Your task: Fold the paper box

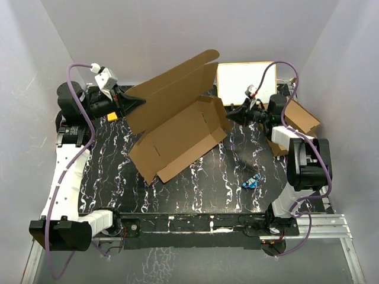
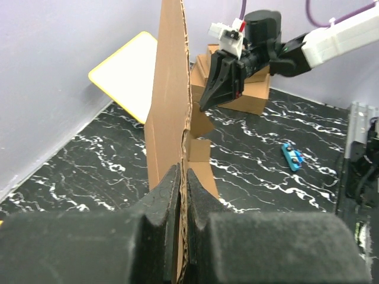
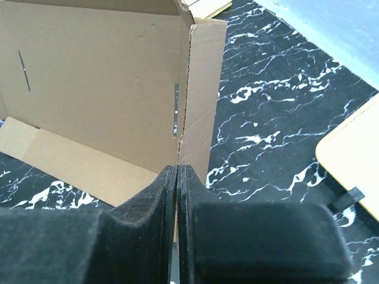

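Observation:
The paper box [image 1: 177, 133] is a large brown cardboard mailer lying open in the middle of the black marbled table [image 1: 195, 189]. Its big lid panel is raised at a slant toward the back. My left gripper [image 1: 141, 104] is shut on the left edge of that raised panel. In the left wrist view the panel [image 2: 169, 89] stands edge-on between the fingers of that gripper [image 2: 183, 177]. My right gripper [image 1: 229, 115] is at the box's right side flap. In the right wrist view that gripper [image 3: 177, 170] is shut on the flap's corrugated edge [image 3: 201, 89].
A much smaller brown cardboard box [image 1: 299, 118] sits at the right beside the right arm. A flat yellow-edged card [image 1: 243, 83] lies at the back right. A small blue object [image 1: 251, 181] lies on the table at the front right. A yellow item [image 1: 111, 116] sits by the left arm.

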You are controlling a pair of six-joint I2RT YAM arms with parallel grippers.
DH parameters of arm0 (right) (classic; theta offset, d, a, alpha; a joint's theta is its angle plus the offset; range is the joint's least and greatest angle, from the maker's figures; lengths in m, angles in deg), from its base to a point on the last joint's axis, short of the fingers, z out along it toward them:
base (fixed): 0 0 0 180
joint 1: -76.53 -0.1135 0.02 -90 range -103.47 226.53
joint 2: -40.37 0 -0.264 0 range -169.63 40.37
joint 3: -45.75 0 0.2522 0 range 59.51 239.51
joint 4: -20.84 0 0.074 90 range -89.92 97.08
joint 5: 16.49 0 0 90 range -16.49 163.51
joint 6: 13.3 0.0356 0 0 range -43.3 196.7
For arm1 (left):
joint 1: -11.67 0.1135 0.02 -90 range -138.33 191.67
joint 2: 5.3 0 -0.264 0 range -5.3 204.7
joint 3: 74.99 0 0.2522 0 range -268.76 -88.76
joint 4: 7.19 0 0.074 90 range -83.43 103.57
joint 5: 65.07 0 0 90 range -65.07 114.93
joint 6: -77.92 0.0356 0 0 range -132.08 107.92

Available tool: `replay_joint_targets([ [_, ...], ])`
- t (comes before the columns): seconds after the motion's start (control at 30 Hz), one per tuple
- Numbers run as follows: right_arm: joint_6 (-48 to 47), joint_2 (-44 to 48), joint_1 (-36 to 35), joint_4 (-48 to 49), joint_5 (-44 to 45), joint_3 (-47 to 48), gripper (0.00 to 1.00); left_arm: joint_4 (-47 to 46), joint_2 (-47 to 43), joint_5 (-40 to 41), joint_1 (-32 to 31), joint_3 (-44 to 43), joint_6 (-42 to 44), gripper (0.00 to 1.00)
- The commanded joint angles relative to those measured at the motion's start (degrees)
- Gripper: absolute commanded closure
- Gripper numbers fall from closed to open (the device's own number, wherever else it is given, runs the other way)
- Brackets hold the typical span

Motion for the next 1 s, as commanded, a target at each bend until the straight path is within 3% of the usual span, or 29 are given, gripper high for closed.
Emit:
replay_joint_targets([
  [0.0,11.27,1.23,0.09,30.33,0.39,-8.49,0.92,-7.07,-0.89,-7.46,-0.04,3.46,-9.27,1.0],
  [0.13,13.48,0.32,0.2,36.83,0.84,-14.49,0.92,-13.12,-1.34,-10.22,0.0,8.03,-16.03,1.0],
  [0.27,11.4,1.54,1.95,33.68,-0.39,-17.74,0.92,-8.54,-1.59,-11.45,-0.04,7.84,-13.94,1.0],
  [0.53,-0.3,5.78,3.37,13.43,-1.44,-17.51,0.92,-6.31,-2.18,-11.0,-0.01,9.1,-11.3,1.0],
  [0.8,-11.19,3.15,3.4,-12.1,4.78,-4.07,0.66,-6.74,-0.53,-10.74,-0.06,6.83,-10.25,1.0],
  [0.97,-13.48,-0.64,3.41,-21.74,5.52,4.36,0.64,-6.57,-0.28,-10.33,0.0,6.22,-9.66,1.0],
])
